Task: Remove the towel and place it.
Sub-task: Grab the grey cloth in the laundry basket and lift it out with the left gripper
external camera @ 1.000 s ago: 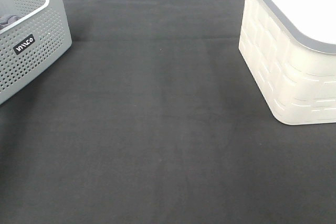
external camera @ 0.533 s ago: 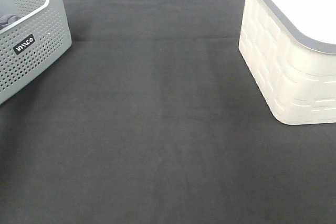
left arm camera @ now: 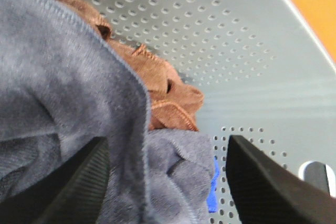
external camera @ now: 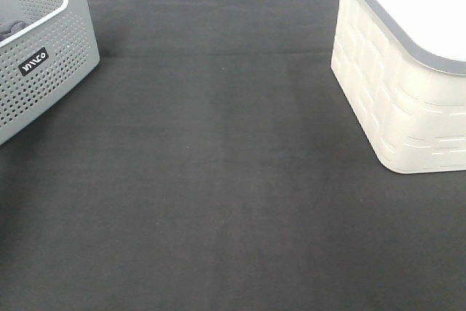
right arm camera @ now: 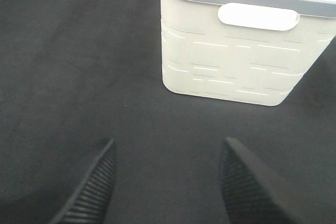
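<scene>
The black mat [external camera: 218, 180] lies beside the grey basket [external camera: 51, 71], with the white basket [external camera: 393, 107] well apart from it across that mat. Inside the grey basket the towel [left arm camera: 63, 77] is heaped, a brown cloth [left arm camera: 168, 98] tucked against it near the perforated wall. The left gripper [left arm camera: 168, 179] is down in the grey basket, jaws spread wide astride a towel fold, holding nothing; the right gripper [right arm camera: 168, 182] hangs released outside it, over the mat. My worry: closing here could pinch the brown cloth too, or catch only a thin edge, so the towel slips free on the lift.
</scene>
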Controlling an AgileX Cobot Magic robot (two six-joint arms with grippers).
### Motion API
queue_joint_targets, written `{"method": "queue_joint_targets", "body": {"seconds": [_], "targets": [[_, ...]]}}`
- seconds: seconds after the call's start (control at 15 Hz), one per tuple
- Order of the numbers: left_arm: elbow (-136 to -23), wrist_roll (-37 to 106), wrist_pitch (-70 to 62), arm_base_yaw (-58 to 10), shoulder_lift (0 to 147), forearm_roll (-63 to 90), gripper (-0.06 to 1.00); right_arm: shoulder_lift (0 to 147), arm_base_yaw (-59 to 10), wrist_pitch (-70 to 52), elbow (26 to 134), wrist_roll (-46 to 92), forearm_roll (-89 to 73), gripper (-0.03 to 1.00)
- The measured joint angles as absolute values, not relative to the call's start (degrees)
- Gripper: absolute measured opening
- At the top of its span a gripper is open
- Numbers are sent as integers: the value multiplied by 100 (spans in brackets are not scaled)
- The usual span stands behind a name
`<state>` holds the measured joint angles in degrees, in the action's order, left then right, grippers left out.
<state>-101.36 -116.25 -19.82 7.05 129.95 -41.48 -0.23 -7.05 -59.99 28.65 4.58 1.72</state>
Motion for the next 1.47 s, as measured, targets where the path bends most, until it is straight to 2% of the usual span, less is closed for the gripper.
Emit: {"method": "queue_joint_targets", "body": {"seconds": [0.27, 0.33, 0.4, 0.47, 0.53, 0.6, 0.93, 1.47], "targets": [[-10136, -11625, -1679, 716, 13155, -3942, 57, -23, -705, -5999, 2865, 458, 172, 59], [-10136, -11625, -1644, 716, 13155, -3936, 49, -23, -705, -5999, 2865, 458, 172, 59], [-10136, -11625, -1639, 716, 13155, -3930, 36, -23, -705, -5999, 2865, 458, 172, 59], [-10136, -11620, -1639, 716, 13155, -3936, 18, -23, -705, -5999, 2865, 458, 172, 59], [-10136, -11562, -1639, 716, 13155, -3936, 5, -23, -705, -5999, 2865, 458, 172, 59], [-10136, -11488, -1639, 716, 13155, -3936, 0, -23, -705, -5999, 2865, 458, 172, 59], [-10136, -11293, -1409, 716, 13155, -3930, 0, -23, -705, -5999, 2865, 458, 172, 59], [-10136, -9316, -1301, 556, 11591, -3925, 0, -23, -705, -5999, 2865, 453, 172, 59]]}}
